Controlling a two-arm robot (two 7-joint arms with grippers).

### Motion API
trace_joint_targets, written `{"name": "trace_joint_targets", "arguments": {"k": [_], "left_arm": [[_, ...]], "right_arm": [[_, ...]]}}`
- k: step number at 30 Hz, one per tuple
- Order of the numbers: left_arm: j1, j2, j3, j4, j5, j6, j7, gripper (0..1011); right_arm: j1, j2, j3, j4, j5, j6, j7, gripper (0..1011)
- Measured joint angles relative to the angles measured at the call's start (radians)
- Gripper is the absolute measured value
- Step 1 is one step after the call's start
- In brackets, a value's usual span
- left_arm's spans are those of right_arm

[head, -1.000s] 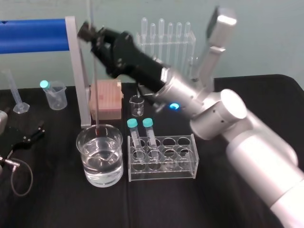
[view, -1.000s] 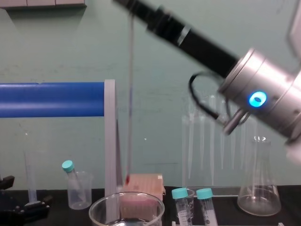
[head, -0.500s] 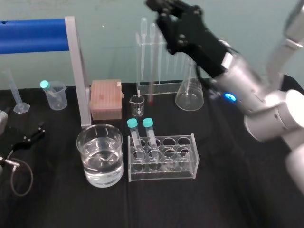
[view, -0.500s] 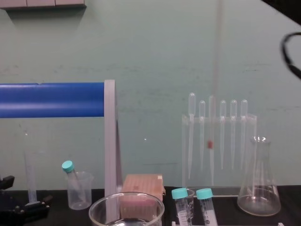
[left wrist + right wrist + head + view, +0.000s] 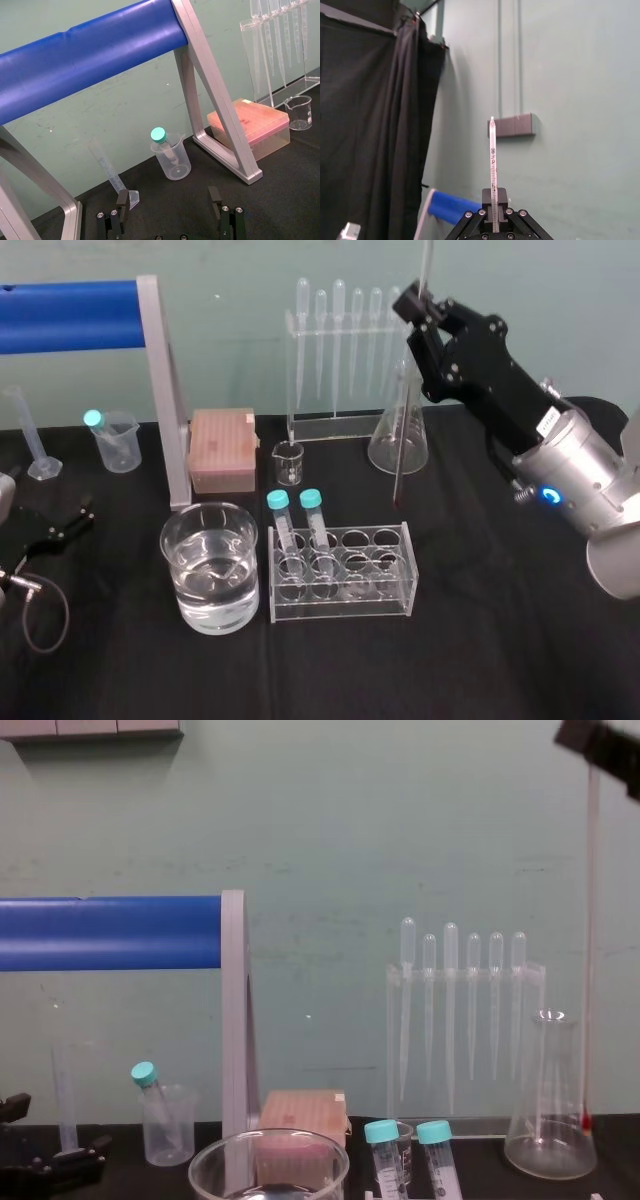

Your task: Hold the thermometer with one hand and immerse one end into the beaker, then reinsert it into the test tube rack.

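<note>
My right gripper [image 5: 418, 308] is shut on the thermometer [image 5: 405, 430], a thin clear rod that hangs upright. Its reddish tip [image 5: 586, 1122] hovers above the table, in front of the conical flask [image 5: 400, 440] and just behind the right end of the test tube rack [image 5: 342, 585]. In the right wrist view the thermometer [image 5: 492, 160] rises straight from between the right gripper's [image 5: 493, 210] closed jaws. The large beaker [image 5: 210, 565], part full of water, stands left of the rack. My left gripper [image 5: 170, 220] rests open and low at the table's left edge.
A pipette stand [image 5: 345, 350] lines the back wall. A small glass beaker [image 5: 289, 462] and a pink box [image 5: 222, 448] sit behind the rack. The blue bar's grey post [image 5: 165, 390], a plastic cup with a capped tube [image 5: 115, 440] and a measuring cylinder [image 5: 30, 435] stand on the left.
My right gripper lifted the thermometer out of the large beaker and carried it right, past the pipette stand. It now hangs lower, beside the flask. The left arm stayed still.
</note>
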Motion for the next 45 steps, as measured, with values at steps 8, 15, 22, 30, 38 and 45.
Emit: {"name": "trace_joint_targets", "arguments": {"k": [8,15,22,30,38,45], "left_arm": [[0.000,0.000,0.000,0.000,0.000,0.000,0.000,1008],[0.000,0.000,0.000,0.000,0.000,0.000,0.000,1008],[0.000,0.000,0.000,0.000,0.000,0.000,0.000,1008],[0.000,0.000,0.000,0.000,0.000,0.000,0.000,1008],[0.000,0.000,0.000,0.000,0.000,0.000,0.000,1008],[0.000,0.000,0.000,0.000,0.000,0.000,0.000,1008]], "right_arm": [[0.006,-0.025,-0.002,0.078,-0.003,0.009,0.014,58],[0.042,-0.042,-0.017,0.155,-0.012,0.012,0.042,58],[0.069,-0.054,-0.030,0.200,-0.025,0.014,0.056,58],[0.091,-0.069,-0.049,0.247,-0.026,0.017,0.078,58],[0.104,-0.074,-0.065,0.288,-0.025,0.020,0.100,58],[0.116,-0.082,-0.074,0.325,-0.023,0.021,0.109,58]]}}
